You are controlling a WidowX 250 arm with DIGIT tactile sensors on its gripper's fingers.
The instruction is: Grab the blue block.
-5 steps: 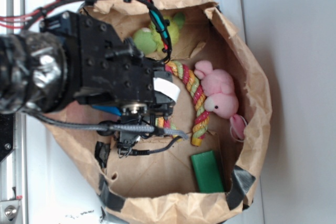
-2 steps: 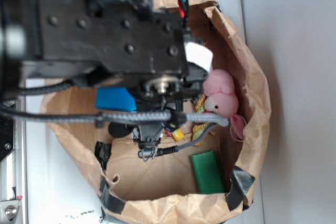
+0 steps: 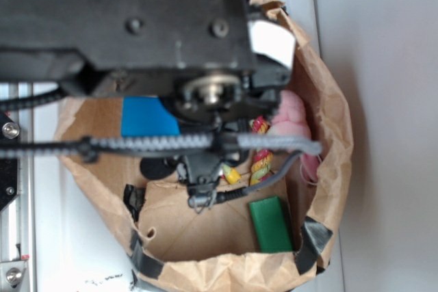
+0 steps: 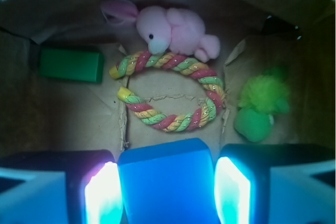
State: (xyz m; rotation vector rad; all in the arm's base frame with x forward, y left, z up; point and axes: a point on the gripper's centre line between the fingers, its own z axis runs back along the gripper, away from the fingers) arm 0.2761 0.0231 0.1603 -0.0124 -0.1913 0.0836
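Since the blue block (image 4: pixel 167 182) sits squarely between the pincer (image 4: pixel 167 190) fingers, apparently clamped and raised above the paper bag (image 3: pixel 328 121) floor, the grab looks secured.

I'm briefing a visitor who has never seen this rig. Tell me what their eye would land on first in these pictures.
The bright blue block fills the bottom of the wrist view, sitting between the gripper's two glowing fingers. Beyond it, on the floor of the paper bag, lies a striped rope ring with a pink plush bunny above it. In the exterior view the black arm blocks most of the bag.
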